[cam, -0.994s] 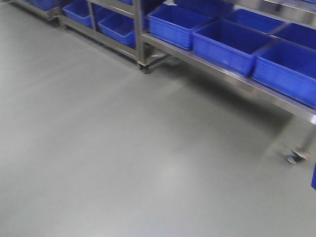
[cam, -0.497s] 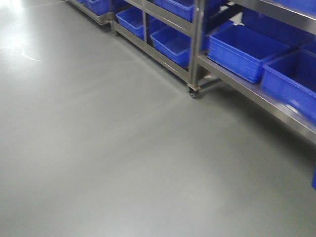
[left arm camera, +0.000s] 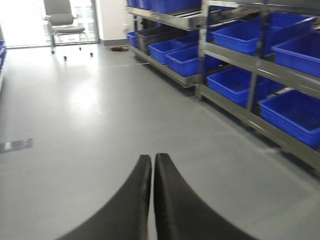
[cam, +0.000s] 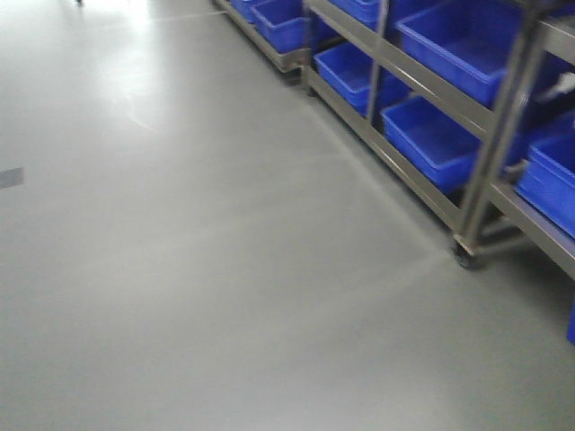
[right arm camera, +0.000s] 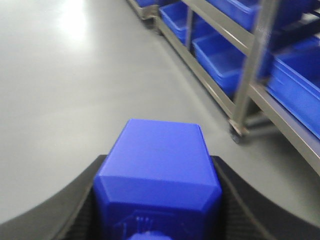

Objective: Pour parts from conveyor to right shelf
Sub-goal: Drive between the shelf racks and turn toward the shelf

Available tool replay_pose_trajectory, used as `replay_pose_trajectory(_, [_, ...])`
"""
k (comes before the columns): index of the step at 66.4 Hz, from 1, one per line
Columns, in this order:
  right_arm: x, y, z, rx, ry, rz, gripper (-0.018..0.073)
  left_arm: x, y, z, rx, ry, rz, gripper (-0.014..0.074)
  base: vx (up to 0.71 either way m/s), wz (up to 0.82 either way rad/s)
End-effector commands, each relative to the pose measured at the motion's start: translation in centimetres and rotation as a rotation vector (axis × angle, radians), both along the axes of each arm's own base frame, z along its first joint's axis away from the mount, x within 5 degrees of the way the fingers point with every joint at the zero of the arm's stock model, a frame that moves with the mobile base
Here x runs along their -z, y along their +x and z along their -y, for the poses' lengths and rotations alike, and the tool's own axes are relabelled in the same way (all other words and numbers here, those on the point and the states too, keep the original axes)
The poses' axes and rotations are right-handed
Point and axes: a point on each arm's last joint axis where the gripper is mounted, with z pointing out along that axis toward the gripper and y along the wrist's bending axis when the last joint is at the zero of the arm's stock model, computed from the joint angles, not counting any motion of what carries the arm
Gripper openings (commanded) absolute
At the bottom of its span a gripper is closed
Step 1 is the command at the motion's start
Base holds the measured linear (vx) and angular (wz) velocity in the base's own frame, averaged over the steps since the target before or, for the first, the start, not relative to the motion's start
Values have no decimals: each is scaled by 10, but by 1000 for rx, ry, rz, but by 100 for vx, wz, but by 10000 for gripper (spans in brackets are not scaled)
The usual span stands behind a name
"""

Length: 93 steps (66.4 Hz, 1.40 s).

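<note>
In the right wrist view a bright-blue part (right arm camera: 159, 170) fills the lower middle, clamped between my right gripper's (right arm camera: 157, 200) black fingers (right arm camera: 80, 210). A sliver of the blue part (cam: 570, 325) shows at the front view's right edge. My left gripper (left arm camera: 152, 159) hangs over bare floor, its two black fingers (left arm camera: 167, 200) pressed together with nothing between them. The right shelf (cam: 485, 153) runs along the right side, a steel frame on casters holding blue crates (cam: 436, 139). The same shelf (right arm camera: 250, 65) also appears in the right wrist view and, as shelf (left arm camera: 250, 95), in the left wrist view. The conveyor is out of view.
Glossy light-grey floor (cam: 198, 269) spreads to the left and ahead. A shelf caster (cam: 464, 256) stands on the floor at the right. A grey office chair (left arm camera: 62, 22) stands far back by a bright doorway. A dark tape mark (cam: 11, 177) lies on the floor at left.
The front view has swung left along the row of shelves: crates and the shelf post have slid to the right of the frame. A tape mark now shows at left.
</note>
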Motion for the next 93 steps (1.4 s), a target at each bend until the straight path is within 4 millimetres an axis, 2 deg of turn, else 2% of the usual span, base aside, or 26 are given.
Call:
replay_pose_trajectory(1, [-15,3,2,19,-3,92,-5,-14,-1,0,5,-14,104,-6,80,47])
replay_pose_trajectory(33, [-15,3,2,19,-3,92,-5,-14,-1,0,5,-14,104,-6,80,35])
replay_pose_trajectory(93, [-15,3,2,19,-3,92,-5,-14,-1,0,5,-14,104,-6,73,14])
